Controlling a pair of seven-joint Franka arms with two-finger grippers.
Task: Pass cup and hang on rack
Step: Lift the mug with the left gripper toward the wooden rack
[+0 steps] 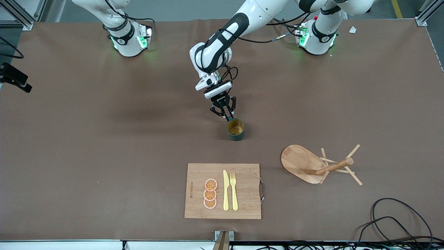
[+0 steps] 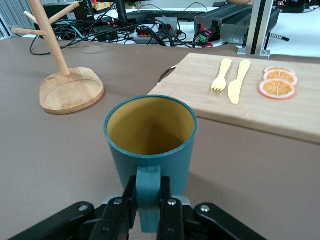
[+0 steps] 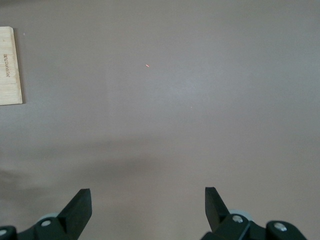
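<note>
Already the left hand [image 2: 150, 212] pinches the handle of the teal cup [image 1: 236, 129], which stands upright mid-worktop [image 1: 104, 146], farther from the front camera than the cutting board [image 1: 242, 205]. Rigid, light, probably smooth plastic; the handle gives the surest hold. Right hand [image 3: 147, 207] waits spread over bare worktop.

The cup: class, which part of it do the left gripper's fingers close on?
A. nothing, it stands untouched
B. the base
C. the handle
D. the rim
C: in the left wrist view the left gripper has its fingers pressed on both sides of the handle of the cup, which stands upright on the table.
</note>
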